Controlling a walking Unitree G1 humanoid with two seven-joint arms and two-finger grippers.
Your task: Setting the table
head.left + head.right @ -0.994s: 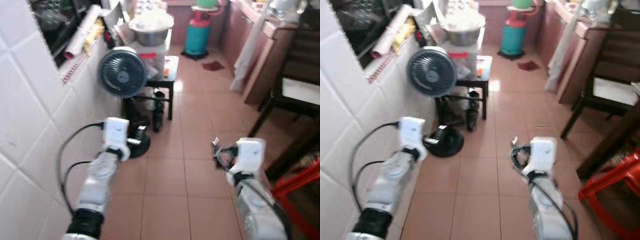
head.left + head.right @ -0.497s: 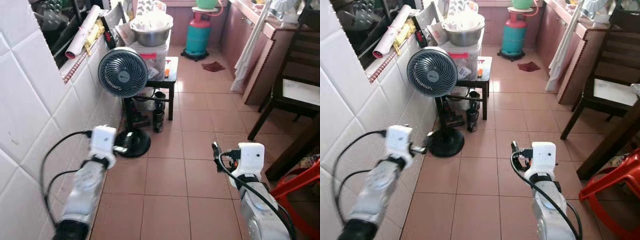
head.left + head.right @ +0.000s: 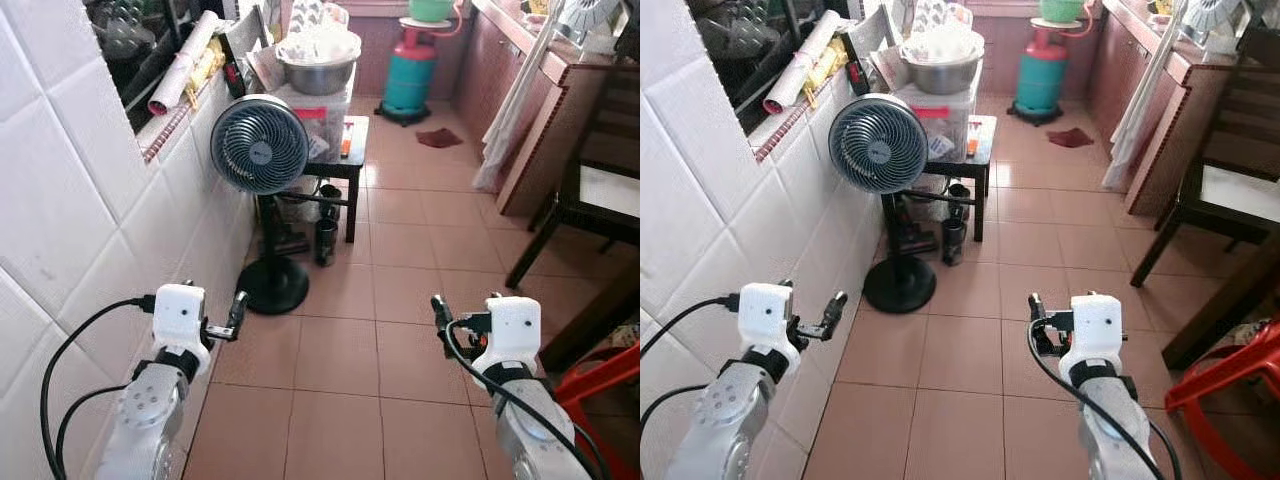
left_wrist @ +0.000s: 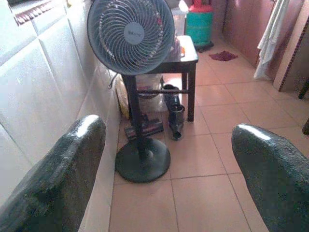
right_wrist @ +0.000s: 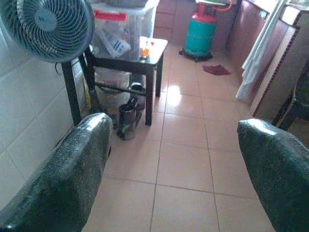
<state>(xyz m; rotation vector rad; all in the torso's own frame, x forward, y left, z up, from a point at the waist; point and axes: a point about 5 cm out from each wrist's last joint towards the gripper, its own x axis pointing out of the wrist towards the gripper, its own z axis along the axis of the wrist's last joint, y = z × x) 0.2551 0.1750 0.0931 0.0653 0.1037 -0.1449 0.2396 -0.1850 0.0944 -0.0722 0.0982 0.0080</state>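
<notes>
No tableware is held. My left gripper (image 4: 169,130) hangs open over the tiled floor beside the white tiled wall (image 3: 80,200), its fingers (image 3: 237,308) pointing toward the fan's base. My right gripper (image 5: 174,128) is also open and empty, with one black finger (image 3: 438,310) showing ahead of the white wrist box, over bare floor. A steel bowl (image 3: 320,72) with white things in it sits on a clear plastic box on a small black table (image 3: 350,160), well beyond both grippers.
A standing fan (image 3: 260,145) is against the wall ahead on the left. A teal gas cylinder (image 3: 410,75) stands at the far end. A dark wooden chair (image 3: 600,190), a counter with a hanging cloth (image 3: 515,110) and a red stool (image 3: 600,385) line the right side.
The whole view has shifted as the camera moved. Both arms sit lower in the picture now, the left one closer to the wall. Nothing was taken hold of.
</notes>
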